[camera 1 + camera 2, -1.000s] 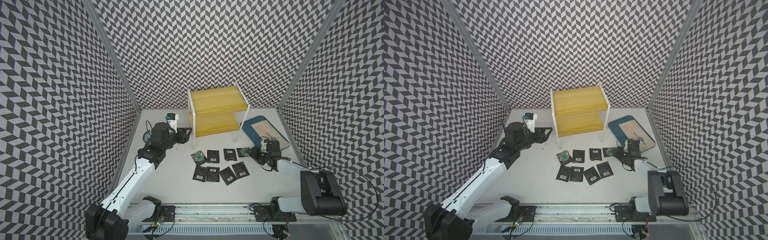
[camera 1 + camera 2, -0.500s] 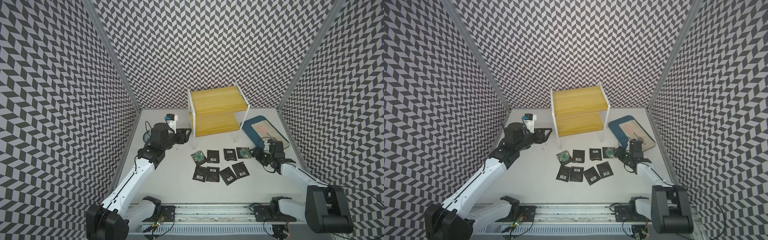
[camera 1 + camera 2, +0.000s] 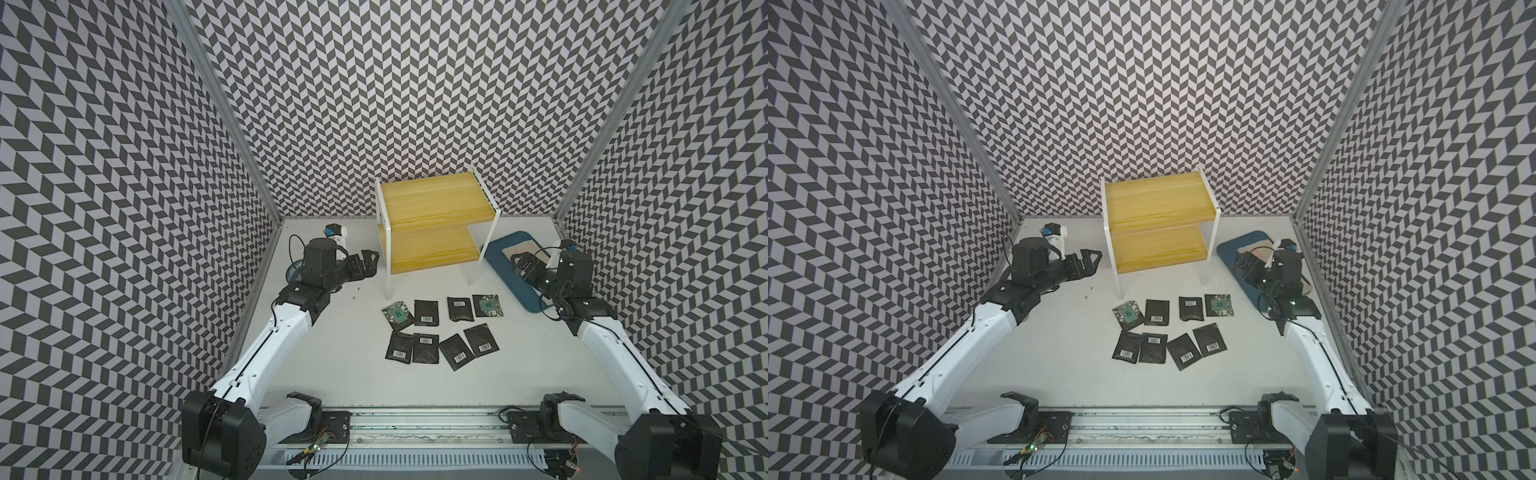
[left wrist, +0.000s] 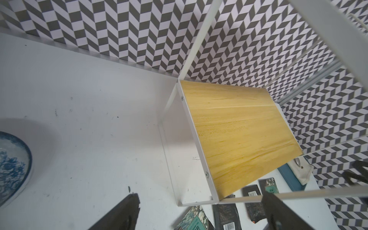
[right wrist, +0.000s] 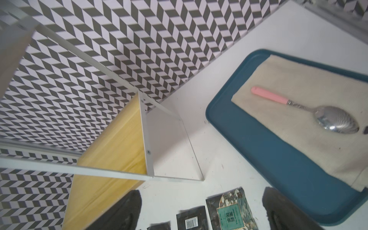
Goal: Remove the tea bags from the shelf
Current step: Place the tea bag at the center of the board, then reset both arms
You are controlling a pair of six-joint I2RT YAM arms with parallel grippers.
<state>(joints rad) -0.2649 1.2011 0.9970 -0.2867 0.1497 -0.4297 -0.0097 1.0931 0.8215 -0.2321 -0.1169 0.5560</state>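
Several flat tea bags lie loose on the white table in front of the shelf (image 3: 432, 199), most black with barcode labels (image 3: 427, 312), two showing green faces (image 3: 398, 316) (image 3: 487, 305). Both yellow boards of the shelf (image 3: 1158, 199) are bare. My left gripper (image 3: 368, 259) hovers open and empty just left of the shelf's front leg. My right gripper (image 3: 521, 266) hangs open and empty over the blue tray. In the left wrist view the gripper (image 4: 201, 215) frames a green tea bag (image 4: 194, 219). In the right wrist view the gripper (image 5: 203, 213) frames another green tea bag (image 5: 229, 213).
A blue tray (image 3: 505, 249) with a beige cloth (image 5: 298, 89) and a pink-handled spoon (image 5: 298, 107) lies right of the shelf. A blue-patterned plate (image 4: 12, 159) sits by the left wall under my left arm. The small white and blue thing behind it is my left wrist camera mount.
Both grippers have opened wider. My right gripper drew back from the green tea bag at the row's right end, toward the tray, leaving it on the table. The left gripper hardly moved.
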